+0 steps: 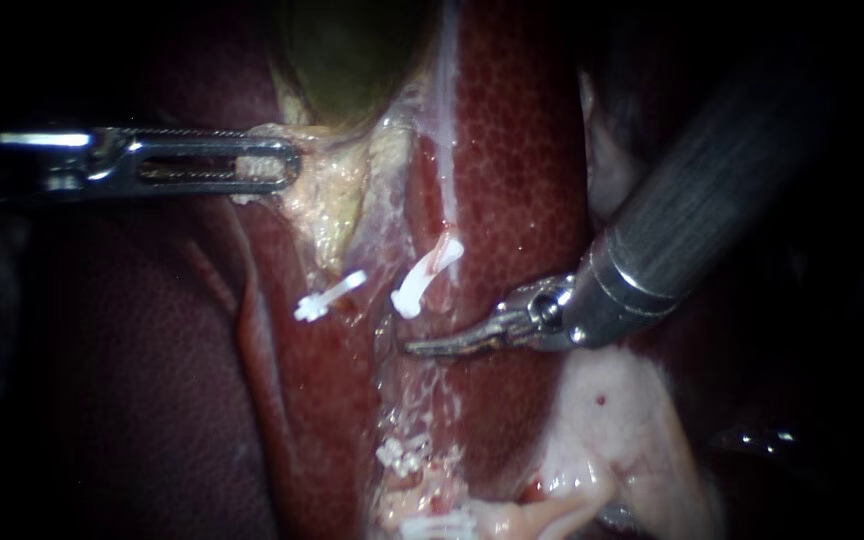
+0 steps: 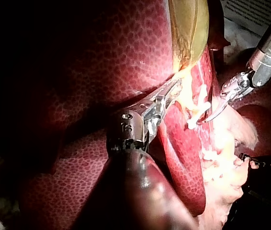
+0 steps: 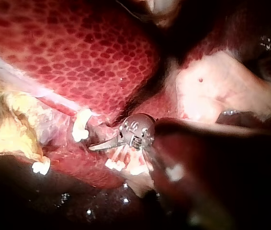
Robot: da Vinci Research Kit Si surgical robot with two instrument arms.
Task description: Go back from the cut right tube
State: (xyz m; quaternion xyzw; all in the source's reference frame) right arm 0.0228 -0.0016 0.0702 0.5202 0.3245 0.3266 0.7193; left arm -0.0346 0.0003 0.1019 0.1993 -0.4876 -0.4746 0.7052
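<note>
My left instrument (image 1: 277, 165) comes in from the left, its slotted jaws shut on the yellowish lower edge of the gallbladder (image 1: 347, 60). My right instrument (image 1: 422, 347) enters from the upper right; its thin curved jaws lie together, shut and empty, just below the white clip (image 1: 427, 275) on the right tube's stump (image 1: 444, 255). A second white clip (image 1: 329, 297) sits on the left tube. In the right wrist view the jaw tips (image 3: 96, 146) lie beside the same clip (image 3: 80, 127). The left wrist view shows my left jaws (image 2: 169, 96) on the gallbladder edge.
Red liver (image 1: 522, 150) surrounds the site. More white clips (image 1: 402, 455) sit lower on the pale tissue strand. A pale fatty patch (image 1: 612, 410) lies under the right shaft. Dark liver (image 1: 132, 380) fills the left side.
</note>
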